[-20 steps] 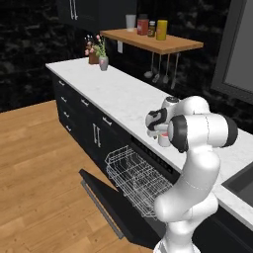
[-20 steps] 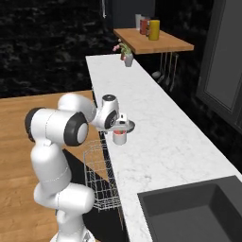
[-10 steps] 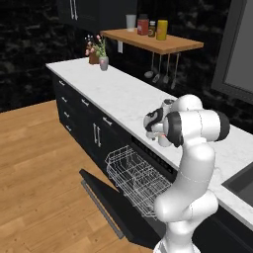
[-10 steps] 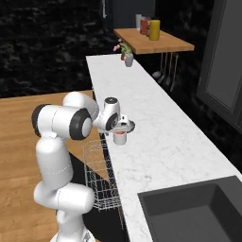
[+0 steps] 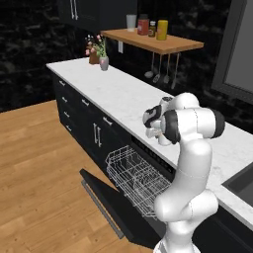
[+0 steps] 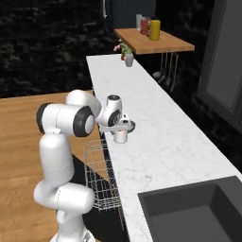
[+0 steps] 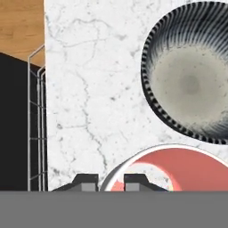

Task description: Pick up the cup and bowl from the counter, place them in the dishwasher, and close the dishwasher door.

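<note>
The white cup [image 7: 187, 169] with a red inside is held just above the marble counter [image 7: 89, 89] near its front edge. My gripper [image 7: 110, 181] is over it with one fingertip outside the rim and one inside, shut on the cup wall. The grey speckled bowl [image 7: 191, 84] sits on the counter right beside the cup, on the far side. From the right base view the cup [image 6: 121, 136] sits under the gripper [image 6: 120, 124], with the bowl [image 6: 129, 125] behind it. The dishwasher door [image 5: 108, 205] lies dropped open, and the white wire rack [image 5: 133, 175] is pulled out below the counter edge.
A dark sink [image 6: 194, 212] is cut into the counter to the right. A flower vase [image 5: 104, 62] stands at the far end of the counter, under a wooden shelf [image 5: 158, 42] with jars and hanging utensils [image 5: 160, 74]. Wooden floor [image 5: 39, 163] lies left of the open door.
The arm's elbow has shifted slightly. The hand stays over the cup, and the cup has risen slightly with it; the bowl has kept its place on the counter.
</note>
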You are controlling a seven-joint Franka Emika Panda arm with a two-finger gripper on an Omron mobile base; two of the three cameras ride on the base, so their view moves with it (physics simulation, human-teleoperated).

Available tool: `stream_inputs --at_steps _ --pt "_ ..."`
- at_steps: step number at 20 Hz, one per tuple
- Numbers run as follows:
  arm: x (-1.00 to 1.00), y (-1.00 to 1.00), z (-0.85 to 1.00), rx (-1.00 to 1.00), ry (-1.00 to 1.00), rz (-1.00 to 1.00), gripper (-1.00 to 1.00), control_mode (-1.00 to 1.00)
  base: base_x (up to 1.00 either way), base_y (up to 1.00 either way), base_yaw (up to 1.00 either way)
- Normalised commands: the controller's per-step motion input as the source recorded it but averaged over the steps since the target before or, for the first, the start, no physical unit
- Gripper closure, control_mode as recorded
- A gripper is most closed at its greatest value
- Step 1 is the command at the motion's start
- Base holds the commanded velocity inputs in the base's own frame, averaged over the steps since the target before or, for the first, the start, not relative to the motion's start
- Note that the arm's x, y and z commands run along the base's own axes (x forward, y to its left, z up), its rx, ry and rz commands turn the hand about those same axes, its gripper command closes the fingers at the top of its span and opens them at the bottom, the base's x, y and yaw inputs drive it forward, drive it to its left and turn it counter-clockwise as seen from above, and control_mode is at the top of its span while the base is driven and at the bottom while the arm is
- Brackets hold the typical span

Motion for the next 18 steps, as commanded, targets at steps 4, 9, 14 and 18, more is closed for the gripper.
stream_inputs --at_steps 4,9,14,18 --pt "-0.62 0.00 -0.14 0.00 0.01 0.00 1.00 -1.00 0.00 0.00 0.00" --pt "-1.00 0.00 -0.10 0.07 -0.01 -0.03 1.00 -1.00 0.00 0.00 0.00" --pt "-1.00 0.16 0.09 0.02 -0.09 -0.01 1.00 -1.00 0.00 0.00 0.00" --pt "-0.79 0.37 0.00 0.00 0.00 0.00 1.00 -1.00 0.00 0.00 0.00"
